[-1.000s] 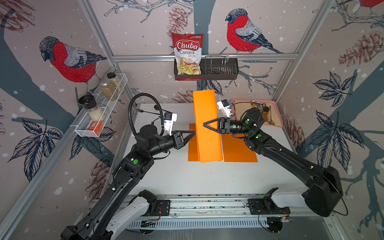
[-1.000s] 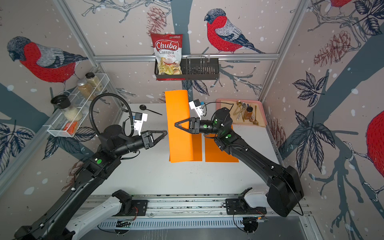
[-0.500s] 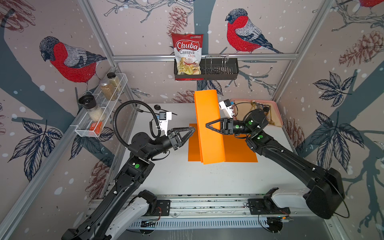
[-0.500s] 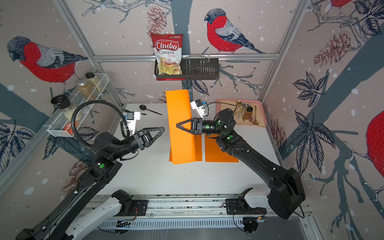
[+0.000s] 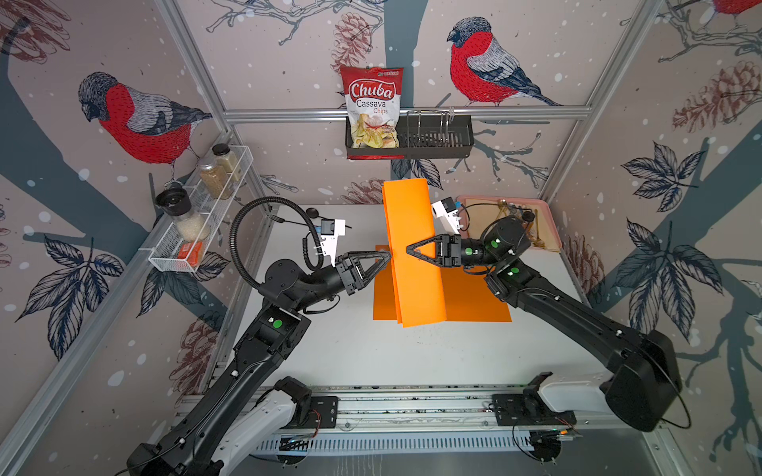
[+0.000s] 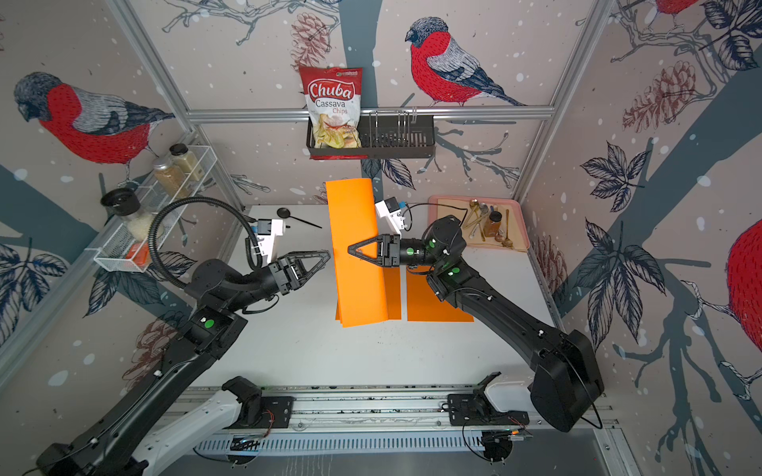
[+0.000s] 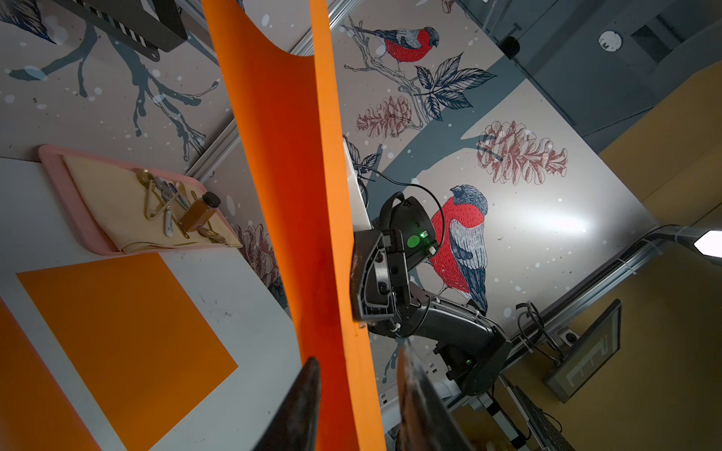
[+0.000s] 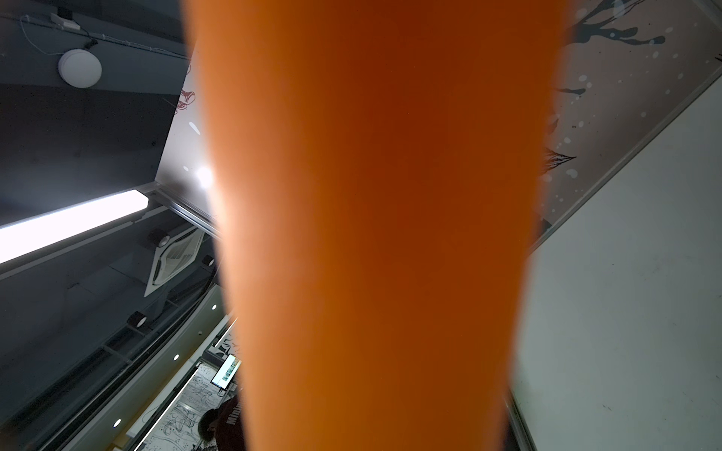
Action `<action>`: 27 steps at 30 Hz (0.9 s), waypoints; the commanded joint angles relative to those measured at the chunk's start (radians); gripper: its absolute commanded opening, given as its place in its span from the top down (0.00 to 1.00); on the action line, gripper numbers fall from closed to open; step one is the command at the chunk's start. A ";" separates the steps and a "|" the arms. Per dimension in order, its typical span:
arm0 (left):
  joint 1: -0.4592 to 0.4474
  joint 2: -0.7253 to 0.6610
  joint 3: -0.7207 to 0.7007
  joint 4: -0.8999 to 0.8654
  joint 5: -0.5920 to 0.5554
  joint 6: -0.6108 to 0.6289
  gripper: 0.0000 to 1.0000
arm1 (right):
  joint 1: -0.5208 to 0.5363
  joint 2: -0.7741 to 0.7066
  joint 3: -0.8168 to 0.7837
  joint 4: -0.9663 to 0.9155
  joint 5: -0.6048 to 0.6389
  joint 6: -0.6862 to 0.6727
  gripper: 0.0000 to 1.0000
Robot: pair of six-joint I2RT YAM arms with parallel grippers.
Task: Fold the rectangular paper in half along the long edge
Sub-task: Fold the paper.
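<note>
Top views, both: I find the orange paper [image 5: 412,255] doubled over into a tall narrow strip and held on end above the table [image 5: 371,354]. The right gripper [image 5: 409,249] is clamped on it about mid-height, reaching in from the right arm's side. The left gripper [image 5: 387,254] has its tips at the strip's opposite edge; from these views I cannot tell whether they touch it. Two flat orange sheets [image 6: 437,298] lie on the table under and behind the strip, with a bare gap between them. Whether the strip's lower end rests on them I cannot tell. A pink tray [image 5: 550,224] sits at the far right corner.

Left wrist view: the left gripper's fingers [image 7: 308,394] stand apart, with the paper's edge between them and not pinched. The paper shows two layers joined by a curve. The right gripper is pressed against it from behind.

Right wrist view: blurred orange paper fills most of the picture, very close to the camera, with bare table beside it.
</note>
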 commanded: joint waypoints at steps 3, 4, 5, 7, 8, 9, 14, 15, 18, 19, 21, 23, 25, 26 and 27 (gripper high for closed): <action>-0.001 0.004 -0.002 0.037 0.004 0.018 0.63 | 0.007 0.010 0.015 0.054 -0.009 0.007 0.72; -0.001 0.004 -0.001 0.036 0.004 0.019 0.63 | 0.007 0.009 0.015 0.056 -0.010 0.008 0.72; 0.000 0.004 0.000 0.034 0.003 0.021 0.63 | 0.008 0.011 0.016 0.055 -0.010 0.007 0.72; -0.001 0.004 -0.001 0.027 0.000 0.024 0.63 | 0.009 0.012 0.018 0.056 -0.009 0.007 0.72; 0.000 0.002 -0.001 0.025 -0.001 0.025 0.62 | 0.010 0.012 0.018 0.055 -0.009 0.008 0.72; -0.001 0.002 -0.002 0.022 -0.002 0.026 0.62 | 0.013 0.013 0.017 0.053 -0.009 0.005 0.72; -0.001 0.002 -0.003 0.018 -0.005 0.030 0.61 | 0.018 0.016 0.018 0.051 -0.004 0.001 0.72; -0.001 0.001 -0.002 0.014 -0.006 0.032 0.61 | 0.020 0.017 0.020 0.050 -0.003 -0.001 0.72; -0.001 0.002 -0.001 0.011 -0.007 0.033 0.60 | 0.026 0.022 0.022 0.049 0.001 -0.002 0.72; -0.001 0.003 -0.002 0.013 -0.007 0.033 0.60 | 0.027 0.024 0.024 0.045 0.003 -0.005 0.72; 0.000 0.002 -0.002 0.012 -0.004 0.033 0.60 | 0.033 0.028 0.027 0.040 0.004 -0.010 0.72; -0.001 0.003 -0.002 0.012 -0.004 0.033 0.60 | 0.035 0.031 0.034 0.023 0.009 -0.020 0.72; -0.001 0.001 -0.004 0.008 -0.003 0.034 0.60 | 0.038 0.032 0.037 0.023 0.010 -0.021 0.72; -0.001 0.000 -0.003 0.005 -0.004 0.036 0.60 | 0.038 0.032 0.039 0.022 0.011 -0.020 0.72; -0.001 -0.001 -0.003 0.003 -0.004 0.037 0.60 | 0.038 0.033 0.042 0.014 0.012 -0.026 0.72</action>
